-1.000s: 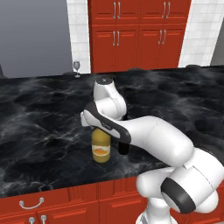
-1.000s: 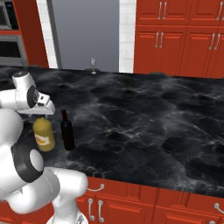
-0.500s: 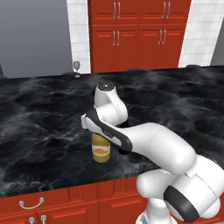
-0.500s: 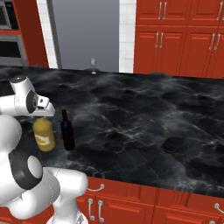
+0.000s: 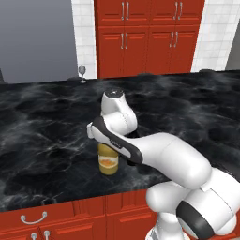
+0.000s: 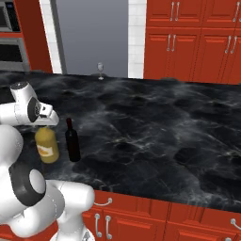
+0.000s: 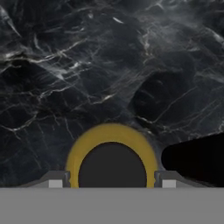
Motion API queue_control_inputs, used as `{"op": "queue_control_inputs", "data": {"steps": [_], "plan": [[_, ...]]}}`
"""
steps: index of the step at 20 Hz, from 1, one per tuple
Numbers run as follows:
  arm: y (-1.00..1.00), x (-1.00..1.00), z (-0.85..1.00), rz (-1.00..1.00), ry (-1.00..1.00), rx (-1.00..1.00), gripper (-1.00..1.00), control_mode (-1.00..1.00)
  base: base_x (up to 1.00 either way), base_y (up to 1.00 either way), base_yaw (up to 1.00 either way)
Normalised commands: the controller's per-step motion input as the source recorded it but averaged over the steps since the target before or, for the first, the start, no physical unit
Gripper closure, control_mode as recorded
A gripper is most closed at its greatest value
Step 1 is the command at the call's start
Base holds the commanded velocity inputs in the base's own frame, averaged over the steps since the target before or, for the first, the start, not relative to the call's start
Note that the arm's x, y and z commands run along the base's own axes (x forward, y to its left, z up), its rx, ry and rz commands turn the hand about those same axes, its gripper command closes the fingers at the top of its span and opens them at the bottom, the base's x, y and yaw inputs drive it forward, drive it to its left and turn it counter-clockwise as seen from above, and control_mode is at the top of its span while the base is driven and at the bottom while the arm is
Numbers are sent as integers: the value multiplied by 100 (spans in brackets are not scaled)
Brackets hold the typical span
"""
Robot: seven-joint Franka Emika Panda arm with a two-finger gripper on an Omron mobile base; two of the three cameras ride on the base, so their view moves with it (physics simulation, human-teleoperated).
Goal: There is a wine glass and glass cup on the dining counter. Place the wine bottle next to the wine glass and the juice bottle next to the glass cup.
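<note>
1. Two bottles to place, and from the left base view the juice bottle comes first; stands on the dining counter near its front edge, directly beneath the gripper; wine glass far off at 11 o'clock by the back edge.
2. Seen from the right base view: juice bottle under the gripper, wine bottle just beside it at 3 o'clock, untouched; wine glass well apart at 1 o'clock; glass cup not made out.
3. Looking down the hand view: black cap and yellow shoulder of the juice bottle centred between the fingers, jaws drawn in narrow against its sides, apparently gripping; dark patch at 3 o'clock, probably the wine bottle.
4. Judged: grasp step; next, a straight lift clear of the neighbouring bottle, then carry toward the cup.
</note>
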Motion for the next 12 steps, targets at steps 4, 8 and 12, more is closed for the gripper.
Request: {"op": "queue_control_inputs", "data": {"steps": [4,8,12], "plan": [[0,-30,35,6,-6,0,100,-100,0,0,0],[-4,-47,50,6,-7,0,100,-100,0,0,0],[-9,-54,48,6,-17,0,100,-100,0,0,0]]}}
